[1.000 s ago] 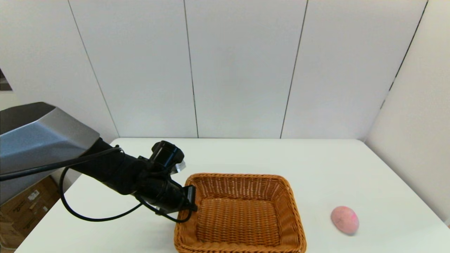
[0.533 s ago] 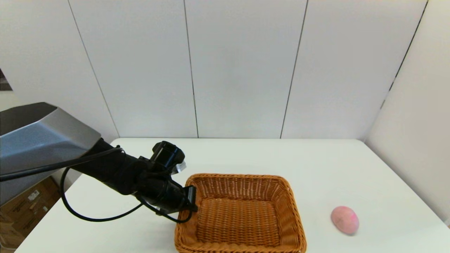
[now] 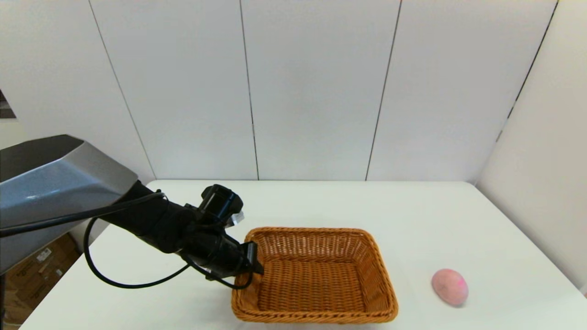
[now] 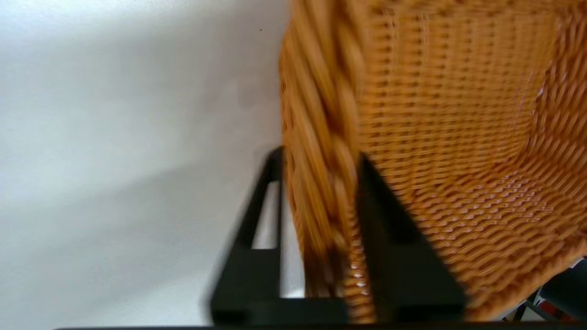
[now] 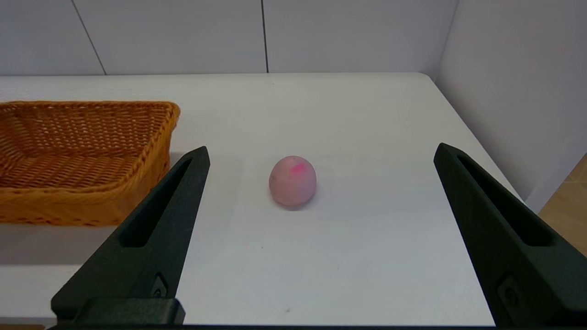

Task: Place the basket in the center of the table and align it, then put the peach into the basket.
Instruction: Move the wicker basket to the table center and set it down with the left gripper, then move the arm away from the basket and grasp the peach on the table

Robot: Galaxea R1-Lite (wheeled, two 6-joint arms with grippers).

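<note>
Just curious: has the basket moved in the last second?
Yes. The basket, now being released by the left hand, slid away from the robot; the peach stayed put.

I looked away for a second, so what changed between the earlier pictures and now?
The left gripper, now opening on the basket rim, pushed it a little farther from the robot; its near edge now shows. The peach stayed put on the table; the right gripper is open.

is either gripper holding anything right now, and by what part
The left gripper is letting go of the basket's left braided rim. The right gripper is open, holding nothing.
</note>
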